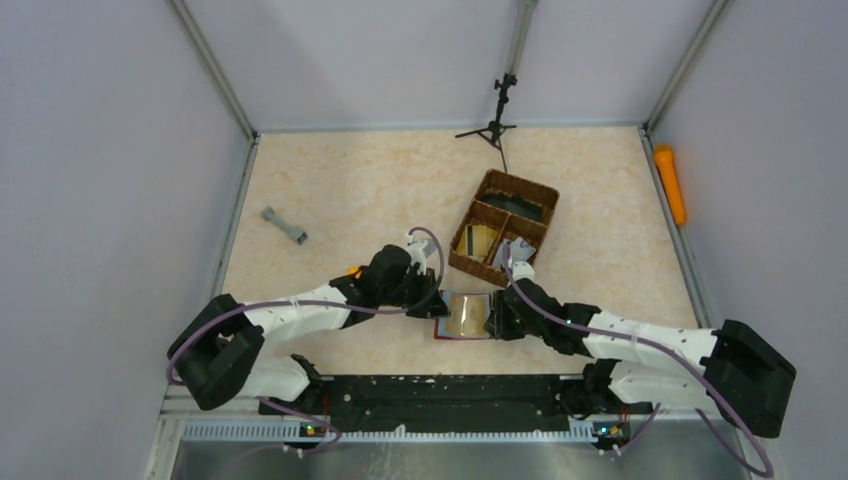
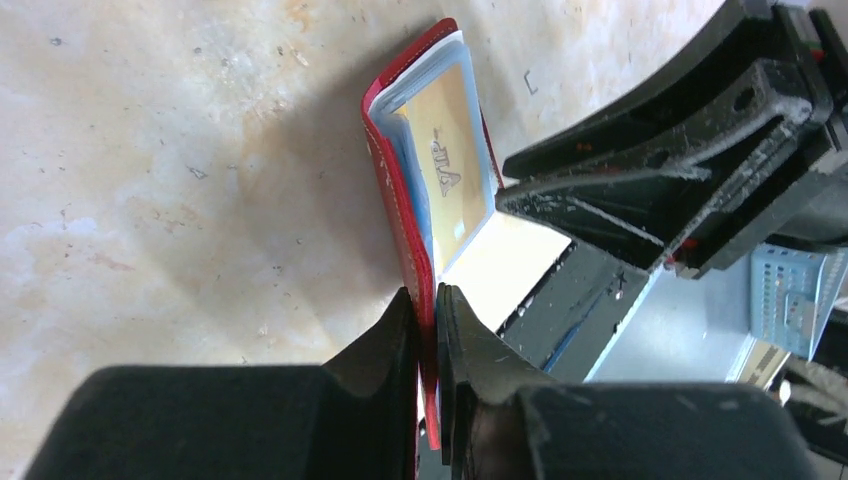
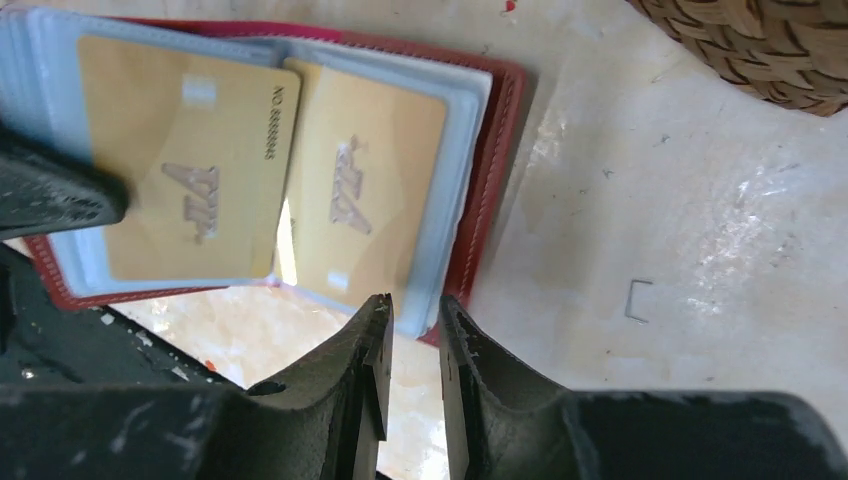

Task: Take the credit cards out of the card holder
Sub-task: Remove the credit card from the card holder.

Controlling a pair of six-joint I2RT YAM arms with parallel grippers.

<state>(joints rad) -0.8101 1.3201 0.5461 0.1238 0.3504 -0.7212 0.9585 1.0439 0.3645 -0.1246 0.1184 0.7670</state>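
marbled beige tabletop (image 1: 370, 190), pale grey walls (image 1: 110, 150), metal corner posts (image 1: 213, 68)

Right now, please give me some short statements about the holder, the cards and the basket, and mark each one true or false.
1. The holder is open. True.
2. The left gripper pinches its red cover. True.
3. No gold cards are in the holder. False: two gold cards sit in its clear sleeves.
4. The basket stands nearer the arm bases than the holder. False: it stands behind the holder, farther from the bases.
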